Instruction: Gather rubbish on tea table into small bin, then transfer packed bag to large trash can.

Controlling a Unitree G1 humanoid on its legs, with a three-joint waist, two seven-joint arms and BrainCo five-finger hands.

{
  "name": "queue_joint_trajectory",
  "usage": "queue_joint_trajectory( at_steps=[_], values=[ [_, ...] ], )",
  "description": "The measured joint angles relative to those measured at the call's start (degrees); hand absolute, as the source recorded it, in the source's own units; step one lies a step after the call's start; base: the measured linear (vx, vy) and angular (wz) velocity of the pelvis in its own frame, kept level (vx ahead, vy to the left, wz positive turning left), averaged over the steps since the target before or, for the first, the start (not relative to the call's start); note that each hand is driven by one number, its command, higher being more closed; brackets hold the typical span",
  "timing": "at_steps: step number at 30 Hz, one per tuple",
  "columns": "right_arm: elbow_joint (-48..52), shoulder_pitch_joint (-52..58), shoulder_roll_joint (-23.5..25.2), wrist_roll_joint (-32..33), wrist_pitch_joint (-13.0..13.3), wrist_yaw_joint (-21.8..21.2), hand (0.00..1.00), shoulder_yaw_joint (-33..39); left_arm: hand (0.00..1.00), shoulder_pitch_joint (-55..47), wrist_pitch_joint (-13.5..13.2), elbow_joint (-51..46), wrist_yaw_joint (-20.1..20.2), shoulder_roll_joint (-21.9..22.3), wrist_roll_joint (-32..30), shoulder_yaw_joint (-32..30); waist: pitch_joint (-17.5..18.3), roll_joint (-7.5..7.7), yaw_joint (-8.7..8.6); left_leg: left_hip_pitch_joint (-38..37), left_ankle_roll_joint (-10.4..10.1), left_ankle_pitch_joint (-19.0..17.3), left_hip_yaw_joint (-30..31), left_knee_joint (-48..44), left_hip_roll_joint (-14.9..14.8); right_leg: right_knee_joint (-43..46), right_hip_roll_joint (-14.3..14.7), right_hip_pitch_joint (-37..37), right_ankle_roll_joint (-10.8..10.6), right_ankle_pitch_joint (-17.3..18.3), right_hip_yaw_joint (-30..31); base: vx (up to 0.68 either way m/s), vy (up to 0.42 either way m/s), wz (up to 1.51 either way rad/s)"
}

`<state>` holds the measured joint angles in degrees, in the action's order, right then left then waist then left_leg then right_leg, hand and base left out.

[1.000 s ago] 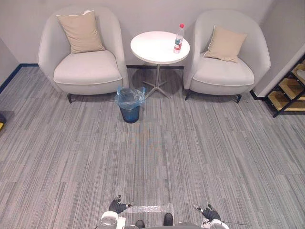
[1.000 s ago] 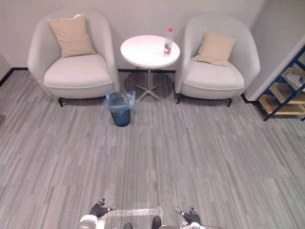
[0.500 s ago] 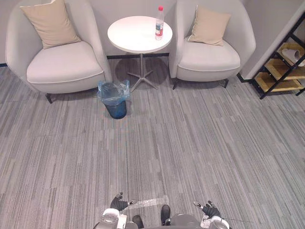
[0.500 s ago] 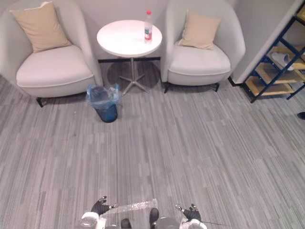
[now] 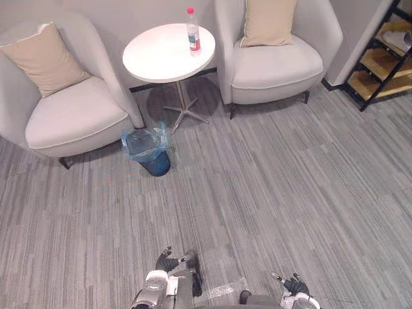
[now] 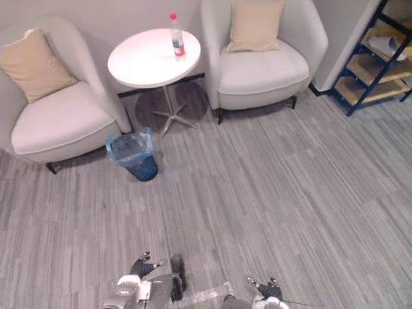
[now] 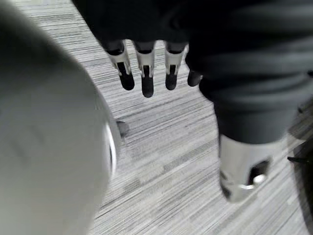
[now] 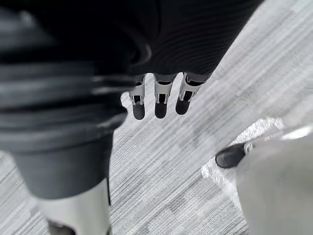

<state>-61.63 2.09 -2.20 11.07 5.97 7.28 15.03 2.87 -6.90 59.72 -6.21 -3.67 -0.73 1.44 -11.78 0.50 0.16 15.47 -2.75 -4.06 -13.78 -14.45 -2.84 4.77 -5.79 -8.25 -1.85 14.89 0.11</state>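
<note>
A clear plastic bottle (image 5: 192, 31) with a red cap and red label stands upright on the round white tea table (image 5: 161, 55), near its far right rim. A small dark blue bin (image 5: 149, 151) lined with a blue bag sits on the carpet in front of the table's left side, beside the left armchair. My left hand (image 5: 167, 262) hangs low at the bottom of the view, its fingers (image 7: 146, 73) straight and holding nothing. My right hand (image 5: 294, 284) hangs at the bottom right, fingers (image 8: 160, 98) straight and holding nothing. Both are far from the table.
Two pale armchairs (image 5: 71, 116) (image 5: 273, 61) with tan cushions flank the table against the wall. A dark-framed wooden shelf (image 5: 386, 58) stands at the far right. Grey striped carpet (image 5: 270, 180) stretches between me and the table. A strip of clear tape (image 5: 225, 290) lies on the floor.
The whole picture has shifted and turned, so the camera has moved: table and chairs now sit further left and tilted. My hands stay low at my sides, holding nothing.
</note>
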Motion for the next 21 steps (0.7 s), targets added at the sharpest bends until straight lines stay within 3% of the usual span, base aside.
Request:
queue_joint_trajectory(
  at_steps=[2, 3, 4, 5, 6, 7, 9, 12, 13, 14, 15, 16, 17, 19, 20, 21],
  values=[
    [0.1, -0.1, 0.1, -0.1, 0.0, 0.0, 0.0, 0.2, 0.0, 0.2, 0.0, 0.1, 0.0, -0.2, 0.4, -0.1, -0.1, 0.5, -0.01, -0.5, 0.7, -2.8, -1.0, -1.8, 0.5, 7.2, -1.0, 2.8, -1.0, 0.7, 0.3, 0.33, 0.202, -0.27],
    [0.3, -0.1, -0.1, -0.9, 0.0, -0.1, 0.0, 0.5, 0.0, 0.1, 0.1, 0.2, 0.0, -0.1, 0.9, -0.1, -0.1, 0.55, 0.58, -3.3, 1.4, -3.9, -2.7, -0.5, 0.8, 19.2, -1.6, 7.7, -1.7, 0.6, 0.8, 0.31, 0.219, -0.54],
    [1.0, -0.2, -0.1, -1.6, 0.0, -0.2, 0.0, 0.5, 0.0, -0.4, 0.2, 0.6, 0.0, -0.3, 0.9, -0.1, -0.1, 0.78, 0.61, -6.5, 1.8, -5.1, -3.9, 0.7, 1.5, 31.1, -2.8, 12.4, -4.3, -0.6, 0.7, 0.38, 0.251, -0.61],
    [1.5, -0.3, -0.2, -2.1, 0.0, -0.4, 0.0, 0.4, 0.0, -0.8, 0.3, 0.6, 0.0, -0.6, 0.9, 0.3, 0.0, 0.89, 0.4, -8.9, 2.0, -6.1, -4.4, 1.3, 2.1, 39.7, -3.9, 15.5, -5.4, -0.4, 0.4, 0.33, 0.191, -0.34],
    [1.8, -0.3, -0.2, -2.2, 0.0, -0.5, 0.0, 0.4, 0.0, -1.0, 0.4, 0.7, 0.0, -0.7, 1.0, 0.4, 0.0, 0.89, 0.27, -9.9, 2.0, -6.4, -4.4, 1.5, 2.5, 42.5, -4.4, 16.6, -5.5, 0.0, -0.2, 0.35, 0.151, -0.04],
    [2.3, -0.9, -0.2, -2.2, 0.1, -0.6, 0.0, 0.3, 0.0, -1.2, 0.5, 0.7, 0.0, -1.2, 1.0, 1.3, -0.1, 0.74, -0.73, -13.5, 2.6, -7.0, -4.4, 2.5, 2.9, 48.1, -6.1, 19.4, -3.8, 1.6, -5.2, 0.29, 0.089, 0.09],
    [2.2, -1.6, -0.3, -2.3, 0.1, -0.7, 0.0, -0.2, 0.0, -1.2, 0.5, 0.7, 0.0, -1.5, 1.0, 1.9, -0.3, 0.02, -0.88, -16.2, 2.5, -7.1, -4.3, 4.3, 2.5, 46.1, -6.2, 21.4, -2.5, 3.4, -9.8, 0.39, 0.039, 0.09],
    [3.2, -2.7, -0.9, -2.3, 0.2, -1.3, 0.0, -1.1, 0.0, -0.2, 0.6, 0.7, 0.0, -1.3, 1.1, 1.9, -1.4, -2.09, -1.12, -19.1, 2.4, -7.1, -2.6, 5.5, -0.8, 32.5, -2.1, 25.4, -0.4, 4.2, -14.4, 0.47, -0.114, 0.21],
    [4.3, -2.6, -1.6, -2.4, 0.2, -1.5, 0.0, -2.2, 0.0, -0.2, 0.6, 0.7, 0.0, -1.1, 1.1, 1.9, -1.6, -2.37, -1.34, -20.4, 2.2, -7.0, -1.6, 5.6, -1.8, 23.2, -0.2, 26.4, -0.5, 0.3, -13.6, 0.31, -0.133, 0.4],
    [4.4, -2.1, -1.8, -2.4, 0.2, -1.6, 0.0, -2.4, 0.0, -0.6, 0.5, 0.7, 0.1, -1.2, 1.0, 1.9, -1.3, -1.84, -1.56, -21.7, 0.5, -7.2, -0.8, 5.7, -1.5, 14.1, 0.3, 26.0, -0.5, -6.9, -11.4, 0.49, -0.23, 0.46],
    [4.3, -1.5, -1.9, -2.5, 0.1, -1.6, 0.0, -2.4, 0.0, -0.9, 0.5, 0.7, 0.1, -1.2, 1.0, 1.9, -0.7, -0.82, -1.73, -22.3, -0.7, -8.0, -0.1, 5.7, -1.0, 10.4, 0.2, 25.8, 0.0, -11.7, -9.9, 0.43, -0.245, 0.49],
    [3.6, -1.2, -2.5, -2.2, 0.1, -1.8, 0.0, -2.1, 0.0, -1.0, 0.5, 1.4, 0.0, -0.3, 1.0, 1.4, -0.7, -1.53, -1.83, -24.3, -3.6, -10.2, 1.7, 6.1, -1.1, 12.4, 0.2, 26.7, 1.9, -16.6, -9.2, 0.42, -0.237, 0.26],
    [3.4, -1.7, -3.2, -2.3, 0.0, -1.8, 0.0, -2.3, 0.0, -1.1, 0.4, 1.7, 0.1, 0.2, 1.0, 1.0, -0.5, -2.58, -1.66, -24.4, -3.7, -10.2, 1.7, 6.3, -2.2, 13.5, 0.8, 27.0, 2.2, -16.4, -9.3, 0.39, -0.235, 0.35],
    [2.7, -1.6, -4.4, -2.3, 0.0, -1.7, 0.0, -2.2, 0.0, -1.2, 0.2, 2.1, 0.3, 2.3, 0.9, -0.2, 0.5, -4.29, -2.25, -23.1, -5.0, -9.4, 3.3, 3.0, -4.5, 14.3, 2.0, 26.1, 3.3, -11.2, -11.0, 0.35, -0.24, 0.35],
    [2.4, -1.5, -4.4, -2.3, 0.0, -1.7, 0.0, -2.2, 0.0, -1.2, 0.2, 2.2, 0.4, 2.5, 0.9, -0.3, 0.4, -4.29, -2.34, -22.2, -5.1, -9.3, 3.7, 0.8, -5.0, 14.4, 2.2, 25.8, 3.5, -10.5, -11.2, 0.31, -0.274, 0.35],
    [2.1, -1.2, -4.3, -2.0, 0.0, -1.6, 0.0, -1.7, 0.0, -1.3, 0.3, 2.3, 0.4, 2.9, 0.9, -1.3, 0.2, -4.18, -2.56, -19.0, -5.4, -9.1, 4.2, -8.2, -6.7, 13.8, 2.8, 23.5, 3.8, -9.2, -11.8, 0.26, -0.238, 0.42]
  ],
)
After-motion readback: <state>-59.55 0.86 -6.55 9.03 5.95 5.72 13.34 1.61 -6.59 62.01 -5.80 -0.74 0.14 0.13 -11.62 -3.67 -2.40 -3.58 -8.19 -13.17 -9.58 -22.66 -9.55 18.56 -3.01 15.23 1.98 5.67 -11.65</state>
